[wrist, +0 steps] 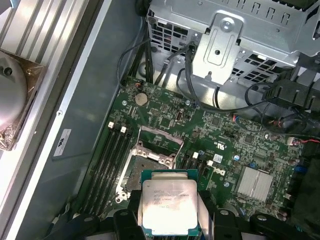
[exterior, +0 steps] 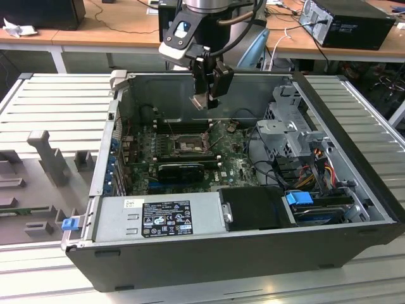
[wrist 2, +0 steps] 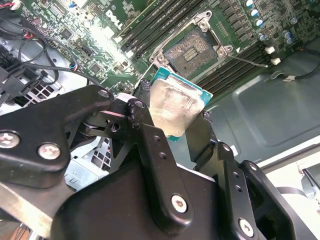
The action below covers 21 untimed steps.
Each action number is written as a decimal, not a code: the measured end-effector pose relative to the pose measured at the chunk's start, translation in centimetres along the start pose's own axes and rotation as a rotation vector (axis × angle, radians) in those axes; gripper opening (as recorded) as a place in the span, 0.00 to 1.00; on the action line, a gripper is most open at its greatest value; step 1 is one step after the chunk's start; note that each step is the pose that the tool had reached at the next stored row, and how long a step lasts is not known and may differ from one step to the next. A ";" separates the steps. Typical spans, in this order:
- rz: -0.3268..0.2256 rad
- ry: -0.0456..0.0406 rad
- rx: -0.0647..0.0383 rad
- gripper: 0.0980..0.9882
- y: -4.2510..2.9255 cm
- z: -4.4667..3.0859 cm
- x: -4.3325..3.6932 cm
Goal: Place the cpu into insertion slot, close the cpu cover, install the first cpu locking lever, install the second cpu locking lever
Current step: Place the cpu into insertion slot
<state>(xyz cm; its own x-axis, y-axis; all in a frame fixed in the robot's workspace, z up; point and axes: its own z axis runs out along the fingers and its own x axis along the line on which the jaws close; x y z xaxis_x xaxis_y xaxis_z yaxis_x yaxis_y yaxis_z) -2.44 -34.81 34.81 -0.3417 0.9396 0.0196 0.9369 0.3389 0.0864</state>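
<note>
My gripper [exterior: 207,96] hangs above the open computer case, shut on the cpu [exterior: 200,101] by two opposite edges. In both wrist views the cpu [wrist 2: 172,100] [wrist: 167,205] shows its dull silver face and teal edge between the black fingers [wrist 2: 145,97]. It is in the air, clear of the board. Below it lies the insertion slot [exterior: 190,145] [wrist 2: 192,50] [wrist: 145,175], a dark square socket on the green board, open with nothing in it. The cpu cover [wrist: 156,156] looks raised at the socket's side toward the drive cage.
Memory slots [wrist 2: 165,20] run along the socket. A long black card [exterior: 180,170] lies in front of it, with the power supply [exterior: 164,216] nearer the front. A metal drive cage [exterior: 291,133] with cables fills the exterior view's right. Case walls [exterior: 209,82] ring the board.
</note>
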 end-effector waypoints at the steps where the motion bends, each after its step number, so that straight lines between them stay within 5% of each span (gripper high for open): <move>1: 0.000 0.0000 0.000 0.48 0.00 0.01 0.00; 21: 0.005 0.0001 0.001 0.48 -0.06 0.72 -0.01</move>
<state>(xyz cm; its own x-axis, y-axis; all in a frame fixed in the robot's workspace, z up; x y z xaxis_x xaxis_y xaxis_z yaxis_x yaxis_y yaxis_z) -2.43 -34.81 34.09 -0.3368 0.9414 0.0201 0.9387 0.3340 0.0851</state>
